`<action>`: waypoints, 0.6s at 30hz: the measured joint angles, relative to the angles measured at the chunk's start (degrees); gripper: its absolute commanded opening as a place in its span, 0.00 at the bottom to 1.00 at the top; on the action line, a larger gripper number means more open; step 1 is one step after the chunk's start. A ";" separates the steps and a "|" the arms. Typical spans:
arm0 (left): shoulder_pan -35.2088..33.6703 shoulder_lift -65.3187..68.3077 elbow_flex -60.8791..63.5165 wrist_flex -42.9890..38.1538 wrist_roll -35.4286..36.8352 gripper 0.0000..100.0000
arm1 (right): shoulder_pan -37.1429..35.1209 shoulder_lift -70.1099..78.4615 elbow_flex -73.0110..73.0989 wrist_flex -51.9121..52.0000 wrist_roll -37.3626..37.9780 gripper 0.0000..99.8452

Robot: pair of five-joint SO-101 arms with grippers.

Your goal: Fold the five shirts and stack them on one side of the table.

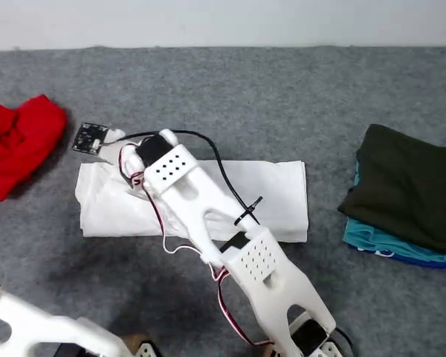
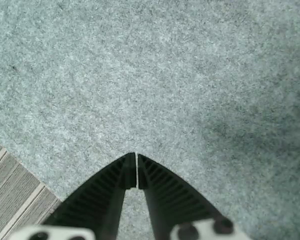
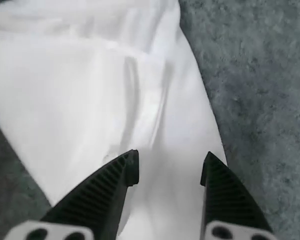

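Nearest, the left gripper (image 2: 137, 172) hangs over bare grey tabletop (image 2: 140, 75), fingers pressed together. The right gripper (image 3: 170, 170) spreads its fingers partway over the folded white shirt (image 3: 90, 90) mid-table. Beyond, the red shirt (image 1: 18, 141) and the stack (image 1: 405, 193) are cut off at opposite edges.
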 measured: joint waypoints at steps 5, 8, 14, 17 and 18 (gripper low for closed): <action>0.00 0.00 0.00 0.00 0.00 0.01 | -2.11 0.00 -8.79 9.32 0.00 0.11; 0.00 0.00 0.00 0.00 0.00 0.02 | -4.84 -0.09 -11.52 14.24 0.00 0.03; 0.00 0.00 0.00 0.00 0.00 0.02 | -5.19 1.32 -9.85 17.41 0.00 0.01; 0.00 0.00 0.18 0.00 0.00 0.02 | -2.11 5.54 -9.49 16.97 0.00 0.01; 0.00 0.00 0.18 -0.09 0.00 0.02 | -0.70 6.77 -9.49 16.62 0.00 0.01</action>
